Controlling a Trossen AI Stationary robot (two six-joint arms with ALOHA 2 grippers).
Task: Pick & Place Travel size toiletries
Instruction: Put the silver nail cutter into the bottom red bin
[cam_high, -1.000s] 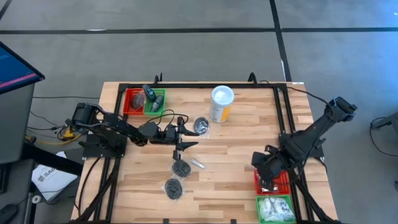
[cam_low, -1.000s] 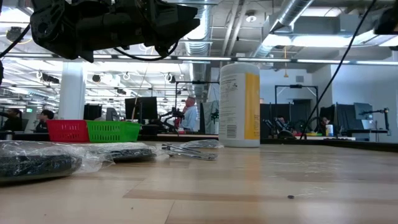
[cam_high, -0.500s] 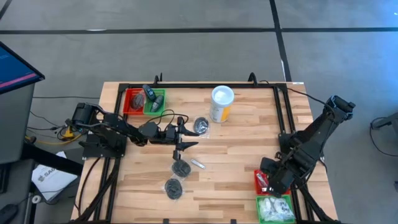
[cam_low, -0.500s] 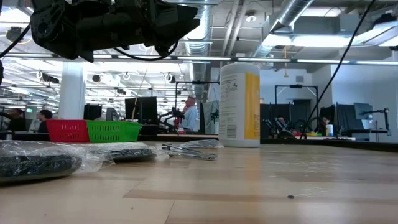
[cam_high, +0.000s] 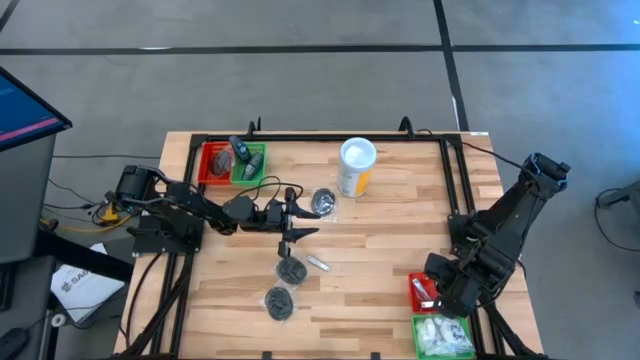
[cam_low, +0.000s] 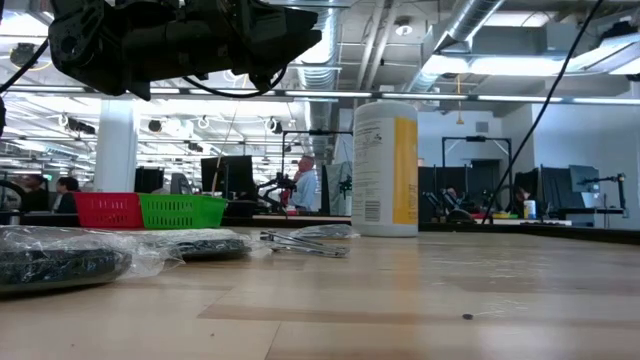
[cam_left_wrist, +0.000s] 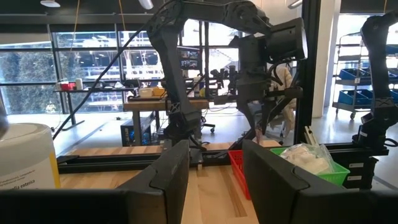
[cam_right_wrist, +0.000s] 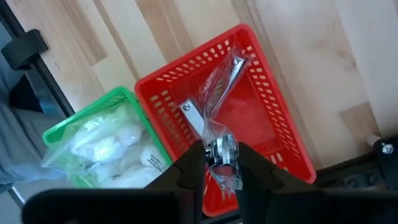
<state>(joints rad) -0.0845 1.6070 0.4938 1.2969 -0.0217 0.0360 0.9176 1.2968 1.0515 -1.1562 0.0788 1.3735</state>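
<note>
While the pale wooden desk (cam_high: 380, 230) carries everything, its biggest load is the tall yellow canister with a white lid (cam_high: 355, 167) near the far edge, clear of both arms' paths. At the right end of the near edge sit a red slatted plastic basket (cam_right_wrist: 273, 124) and, beside it, a green one (cam_right_wrist: 62, 134) full of white packets (cam_right_wrist: 106, 146).

The right gripper (cam_right_wrist: 219, 163) hangs over the red basket, fingers pinching a silvery nail clipper in clear crinkly wrap (cam_right_wrist: 221, 152); another lies below. Light, thin and slippery in film, it is probably best held across its stiff middle.

The left gripper (cam_left_wrist: 214, 165) waits mid-desk, fingers apart and empty, above dark round pucks in clear wrap (cam_high: 291, 269).
</note>
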